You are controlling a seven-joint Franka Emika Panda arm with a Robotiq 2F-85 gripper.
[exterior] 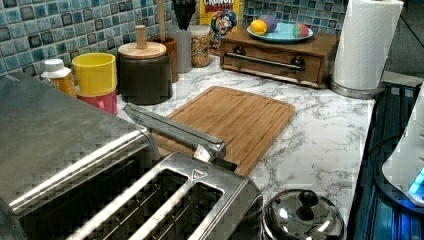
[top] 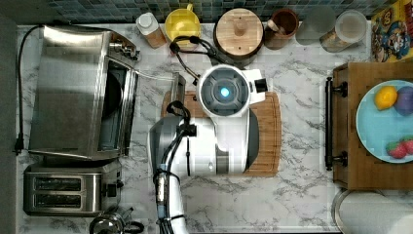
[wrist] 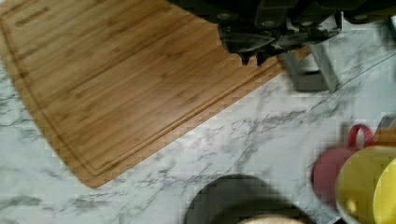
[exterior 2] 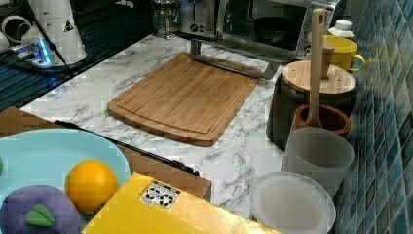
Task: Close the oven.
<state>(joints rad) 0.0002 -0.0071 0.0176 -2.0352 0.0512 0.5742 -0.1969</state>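
Marble counter (top: 292,195) under everything. Panda arm (top: 214,146) in the middle of the top view, white body over the bamboo cutting board (exterior 2: 185,95). Toaster oven (top: 73,92) at the top view's left, brushed steel, biggest appliance there; door dropped open and flat, glass panel reaching toward the board, dark interior showing in the right view. Steel bar handle (exterior: 175,130) of the door at the board's near edge in the left view, w/ its end bracket (wrist: 308,70) just beside the board's corner in the wrist view. Two-slot toaster (top: 68,190) just below the oven in the top view, touching or nearly so. Wooden drawer box (exterior: 275,55) at the top view's right, well apart from the oven, carrying a light-blue plate (top: 377,126) w/ toy fruit: orange (top: 385,97), purple piece, strawberry. Paper towel roll (exterior: 365,45) next to the box. Along the tiled backsplash: dark canister w/ wooden lid (top: 238,31), yellow cup (top: 182,23) stacked on a pink cup, spice bottle (top: 151,30), brown utensil crock (exterior 2: 321,119) w/ wooden spoon, frosted containers, cereal box (exterior: 220,20). Gripper (wrist: 252,57) over the board's edge near the handle bracket, dark fingertips pressed close together, pinching nothing, not touching the handle.
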